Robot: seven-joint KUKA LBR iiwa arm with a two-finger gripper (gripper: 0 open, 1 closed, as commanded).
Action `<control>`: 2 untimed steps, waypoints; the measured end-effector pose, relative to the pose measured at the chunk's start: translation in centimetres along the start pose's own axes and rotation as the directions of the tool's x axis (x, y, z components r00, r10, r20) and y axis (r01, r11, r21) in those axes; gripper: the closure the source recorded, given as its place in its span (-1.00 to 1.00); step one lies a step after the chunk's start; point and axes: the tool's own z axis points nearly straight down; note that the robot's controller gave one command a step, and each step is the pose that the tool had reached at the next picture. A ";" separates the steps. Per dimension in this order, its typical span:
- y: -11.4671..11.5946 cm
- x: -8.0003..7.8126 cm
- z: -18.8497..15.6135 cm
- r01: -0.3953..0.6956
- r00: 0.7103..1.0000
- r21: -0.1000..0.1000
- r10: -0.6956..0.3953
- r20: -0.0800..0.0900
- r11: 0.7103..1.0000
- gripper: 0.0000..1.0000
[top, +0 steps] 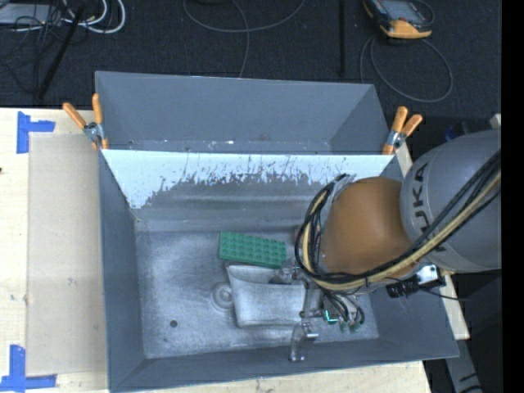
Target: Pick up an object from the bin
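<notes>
Grey scuffed bin (155, 301), black floor (270, 39) beyond; jaws beside a pale crumpled sheet (262, 301), open or closed unclear.

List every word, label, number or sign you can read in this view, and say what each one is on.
"UKA": dark letters running up the grey arm housing; the start of the word is cut off, so it is only part of a brand name.
Green studded block in the bin: no lettering can be made out.
Orange and black device on the dark floor beyond the bin: its face is too small to read.
</notes>
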 end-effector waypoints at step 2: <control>-1.1 -4.5 2.5 0.046 0.999 0.001 -0.046 0.001 0.999 -1.00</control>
